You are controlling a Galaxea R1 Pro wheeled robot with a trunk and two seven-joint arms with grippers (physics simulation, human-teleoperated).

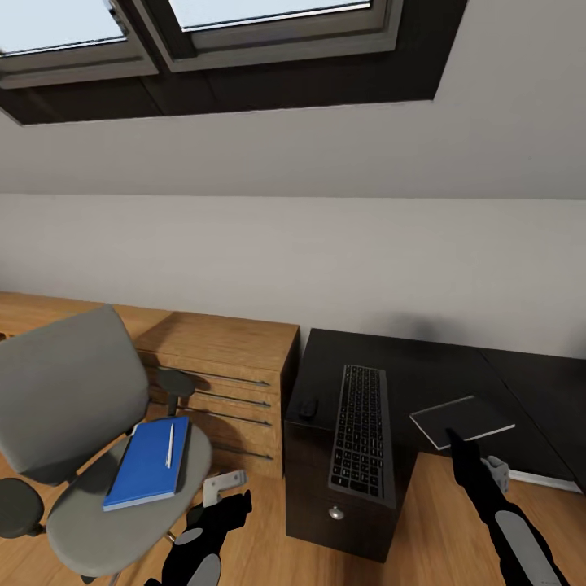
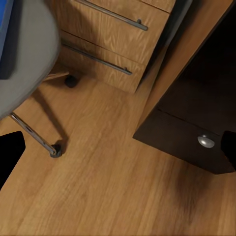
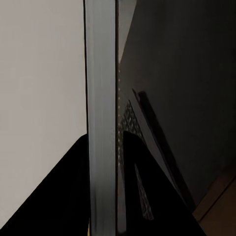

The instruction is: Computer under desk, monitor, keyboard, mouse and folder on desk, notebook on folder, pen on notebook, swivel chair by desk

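The grey swivel chair point(image 1: 73, 391) stands at the left with the blue folder point(image 1: 146, 464) on its seat and the white pen point(image 1: 170, 444) lying on the folder. On the black desk point(image 1: 423, 366) the keyboard point(image 1: 360, 431) lies lengthwise, and the small black mouse point(image 1: 308, 407) sits to its left. My right gripper point(image 1: 452, 443) is shut on the near edge of the dark-grey notebook point(image 1: 461, 421), held just above the desk; the notebook point(image 3: 101, 98) is edge-on between the fingers point(image 3: 152, 196). My left gripper point(image 1: 221, 506) hangs open over the floor beside the chair. Monitor and computer are out of view.
A light wooden dresser point(image 1: 220, 366) with bar handles stands between chair and desk. The desk's drawer unit point(image 2: 187, 137) has a silver knob point(image 2: 206, 141) facing me. A chair leg with a caster point(image 2: 54, 150) lies on the wood floor point(image 2: 113, 187) below my left gripper point(image 2: 118, 152).
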